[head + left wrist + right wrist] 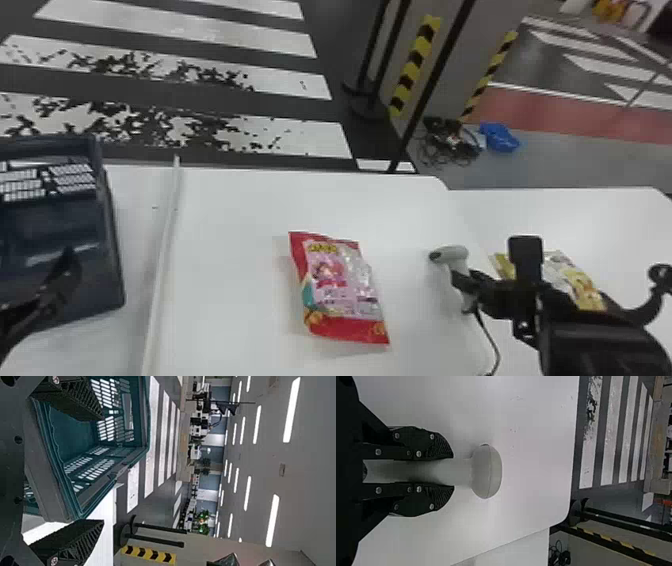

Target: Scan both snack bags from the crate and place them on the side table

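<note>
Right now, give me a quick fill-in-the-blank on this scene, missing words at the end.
The right gripper grips the scanner by its ____.
The left gripper is not shut but ____.
The snack bag nearest the crate has ____ ends.
The crate stands on the robot's ____ side of that bag.

Missing words: handle; open; red; left.

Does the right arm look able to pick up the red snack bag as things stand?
Probably not: the right gripper is closed on the scanner, so it would likely need to let go first. Otherwise the way looks free, with the red snack bag uncovered on the table, left of the scanner.
</note>
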Motion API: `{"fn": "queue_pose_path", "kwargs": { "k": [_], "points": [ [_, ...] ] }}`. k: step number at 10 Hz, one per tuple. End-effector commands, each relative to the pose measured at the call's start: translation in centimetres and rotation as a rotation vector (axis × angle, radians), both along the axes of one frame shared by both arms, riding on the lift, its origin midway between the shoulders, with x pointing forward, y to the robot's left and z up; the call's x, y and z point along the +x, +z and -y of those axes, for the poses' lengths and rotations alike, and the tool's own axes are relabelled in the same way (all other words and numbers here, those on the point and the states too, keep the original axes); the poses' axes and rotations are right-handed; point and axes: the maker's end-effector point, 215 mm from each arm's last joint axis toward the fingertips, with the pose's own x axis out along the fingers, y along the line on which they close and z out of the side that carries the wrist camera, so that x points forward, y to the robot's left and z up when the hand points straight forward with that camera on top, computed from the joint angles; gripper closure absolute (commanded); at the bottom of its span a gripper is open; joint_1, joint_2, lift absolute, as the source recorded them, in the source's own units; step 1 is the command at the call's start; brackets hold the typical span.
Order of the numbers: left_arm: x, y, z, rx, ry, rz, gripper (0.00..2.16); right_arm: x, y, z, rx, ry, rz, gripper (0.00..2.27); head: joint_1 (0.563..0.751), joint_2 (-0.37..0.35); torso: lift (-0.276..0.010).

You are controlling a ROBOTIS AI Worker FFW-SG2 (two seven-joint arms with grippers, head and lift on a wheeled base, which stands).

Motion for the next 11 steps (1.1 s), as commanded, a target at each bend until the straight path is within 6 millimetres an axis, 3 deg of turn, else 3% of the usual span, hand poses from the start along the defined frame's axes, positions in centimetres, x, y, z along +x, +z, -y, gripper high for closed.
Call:
{"fn": "queue_pose_path", "kwargs": {
  "k": [1,3,8,11],
  "points": [
    [0.2,0.1,0.2,-0.002,-0.004,0.003,0.08,-0.8,1.7,-0.5,0.030,-0.031,0.000,2.25,0.695,-0.324,-0.095],
    [0.3,0.3,0.3,0.000,-0.007,0.006,0.08,-1.9,3.8,-2.9,0.052,-0.022,0.008,2.25,0.695,-0.321,-0.095],
    [0.4,0.5,0.4,-0.007,-0.011,0.009,0.08,-6.9,5.4,-11.9,0.132,0.029,-0.109,2.25,0.695,-0.248,-0.095],
    [0.3,0.4,0.1,-0.006,-0.008,0.008,0.08,-8.7,6.4,-16.7,0.179,0.069,-0.157,2.25,0.695,-0.192,-0.095]
  ]
}}
